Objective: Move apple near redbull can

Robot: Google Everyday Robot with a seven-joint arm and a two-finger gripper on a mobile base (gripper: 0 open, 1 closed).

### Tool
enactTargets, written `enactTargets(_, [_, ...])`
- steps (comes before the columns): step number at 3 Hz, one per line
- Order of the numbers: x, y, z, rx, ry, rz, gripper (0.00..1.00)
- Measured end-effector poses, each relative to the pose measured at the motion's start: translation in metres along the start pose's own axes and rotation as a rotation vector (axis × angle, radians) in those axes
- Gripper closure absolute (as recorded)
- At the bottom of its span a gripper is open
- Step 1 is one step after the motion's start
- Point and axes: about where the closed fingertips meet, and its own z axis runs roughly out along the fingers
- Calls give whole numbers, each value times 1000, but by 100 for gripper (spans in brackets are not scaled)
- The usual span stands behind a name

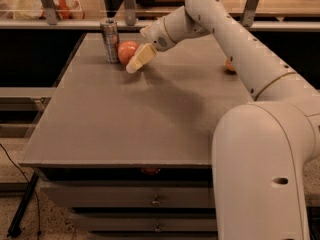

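The redbull can (109, 40) stands upright at the far left of the grey table (130, 119). The reddish apple (126, 51) rests on the table right beside the can, on its right, almost touching it. My gripper (136, 51) is just right of the apple, at the end of the white arm that reaches in from the right. It is open. One pale finger (140, 58) slants down in front of the apple's right side. The other finger is largely hidden behind the wrist.
A small orange fruit (229, 65) lies at the table's far right, partly hidden behind my arm. A shelf rail with metal posts (129, 4) runs behind the table. Drawers (155, 200) are below the front edge.
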Motion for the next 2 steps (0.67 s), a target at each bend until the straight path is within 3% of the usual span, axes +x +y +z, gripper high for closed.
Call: enactTargets(2, [20,19,-43,-14,120,-64,0])
